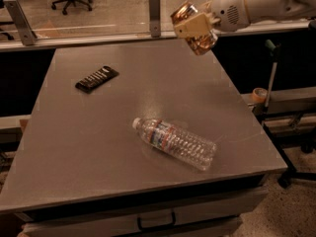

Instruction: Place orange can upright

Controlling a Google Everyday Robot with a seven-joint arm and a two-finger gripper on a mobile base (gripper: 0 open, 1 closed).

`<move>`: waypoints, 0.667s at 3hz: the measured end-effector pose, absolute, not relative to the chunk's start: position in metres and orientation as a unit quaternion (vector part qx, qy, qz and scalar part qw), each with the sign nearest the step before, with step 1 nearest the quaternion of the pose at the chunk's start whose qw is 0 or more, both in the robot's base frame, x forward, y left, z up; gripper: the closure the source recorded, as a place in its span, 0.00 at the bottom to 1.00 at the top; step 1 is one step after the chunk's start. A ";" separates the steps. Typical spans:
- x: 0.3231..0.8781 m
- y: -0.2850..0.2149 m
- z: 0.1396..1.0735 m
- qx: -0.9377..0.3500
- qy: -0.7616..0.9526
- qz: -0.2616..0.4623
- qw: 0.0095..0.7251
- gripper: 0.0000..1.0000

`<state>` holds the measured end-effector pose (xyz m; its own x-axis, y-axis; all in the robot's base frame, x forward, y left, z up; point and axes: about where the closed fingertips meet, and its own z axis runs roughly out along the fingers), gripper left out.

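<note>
The orange can [199, 39] is shiny orange-gold and hangs tilted in the air above the far right corner of the grey table [89, 132]. My gripper [194, 25] is shut on the can, its pale fingers [190, 27] clamped across the can's side. The white arm reaches in from the upper right. The can touches nothing but the gripper.
A clear plastic water bottle [176, 143] lies on its side near the table's front right. A flat dark packet [97, 78] lies at the far left. A glass barrier with posts [154, 14] runs behind the table. A tape roll [258, 95] sits on a ledge at the right.
</note>
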<state>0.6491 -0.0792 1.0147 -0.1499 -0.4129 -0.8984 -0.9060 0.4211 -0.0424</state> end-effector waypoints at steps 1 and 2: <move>0.647 -0.074 0.999 -0.449 0.659 0.353 0.489 1.00; 0.637 -0.080 0.987 -0.449 0.596 0.418 0.518 1.00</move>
